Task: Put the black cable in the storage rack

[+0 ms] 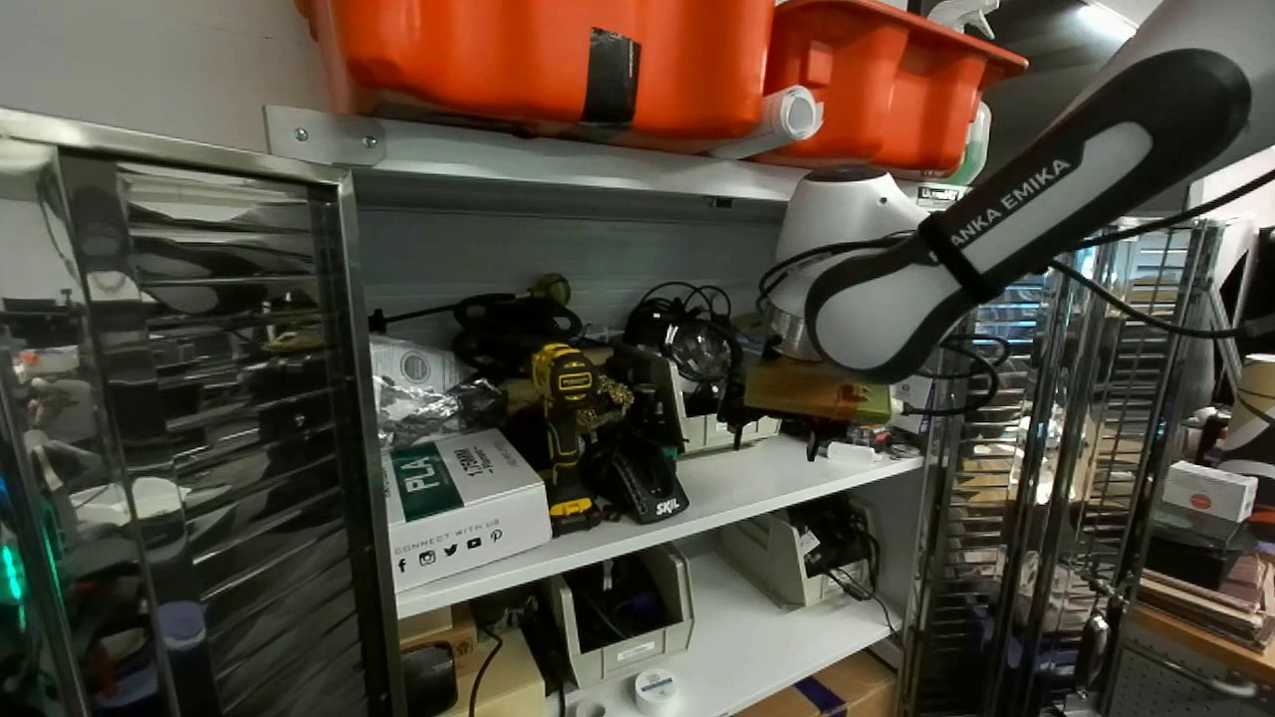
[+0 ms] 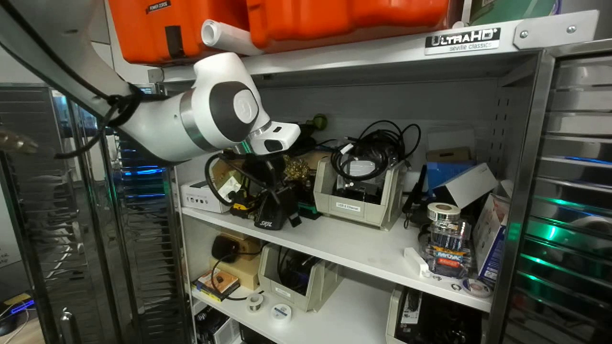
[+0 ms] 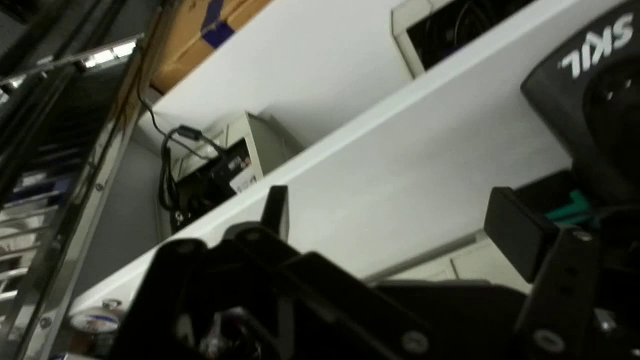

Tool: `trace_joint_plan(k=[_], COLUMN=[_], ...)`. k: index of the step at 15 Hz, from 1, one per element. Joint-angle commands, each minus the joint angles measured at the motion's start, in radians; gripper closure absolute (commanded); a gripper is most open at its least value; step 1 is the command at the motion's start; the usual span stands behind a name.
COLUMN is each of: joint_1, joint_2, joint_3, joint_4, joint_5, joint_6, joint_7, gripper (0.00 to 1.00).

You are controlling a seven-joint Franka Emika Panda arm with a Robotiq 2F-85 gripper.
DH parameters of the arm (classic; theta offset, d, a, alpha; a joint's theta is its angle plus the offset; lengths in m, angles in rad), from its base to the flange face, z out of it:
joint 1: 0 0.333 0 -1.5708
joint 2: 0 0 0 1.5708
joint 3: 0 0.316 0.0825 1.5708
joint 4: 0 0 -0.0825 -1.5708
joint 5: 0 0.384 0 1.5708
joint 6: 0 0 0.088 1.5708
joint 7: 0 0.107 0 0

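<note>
Exterior view, looped black cable (image 2: 386,142), smooth white shelf (image 2: 344,240).

The white Franka Emika Panda arm (image 2: 162,126) has black trim (image 1: 1200,85), white "ANKA EMIKA" lettering (image 1: 1011,204), a black strap (image 1: 961,257) and cables (image 1: 1190,332); grey screws (image 3: 415,341) dot the black Robotiq gripper (image 3: 399,221).

In an exterior view, black cable (image 2: 382,148) sits looped in a pale bin (image 2: 368,215) (coils above its rim) on a shelf (image 2: 354,239).
</note>
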Motion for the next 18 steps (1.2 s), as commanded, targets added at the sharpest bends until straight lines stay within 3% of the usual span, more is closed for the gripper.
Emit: trace_joint_plan(k=[1,5,6,12,13,18], joint_1=[-0.062,-0.093,0.011,0.094,0.123,0.141], joint_2=[-0.047,-0.052,-0.056,-0.073,-0.115,-0.109], joint_3=[0.089,0.071,-0.062,-0.182,-0.168,-0.182], joint_4=[0.017,0.149,0.177,0.239,0.114,0.108], joint_5=[0.260,0.465,0.497,0.453,0.453,0.453], joint_6=[-0.167,-0.482,-0.564,-0.947,-0.813,-0.821], joint_7=[-0.271,-0.569,-0.642,-0.922,-0.824,-0.831], gripper=[0.00,0.00,0.00,0.00,0.00,0.00])
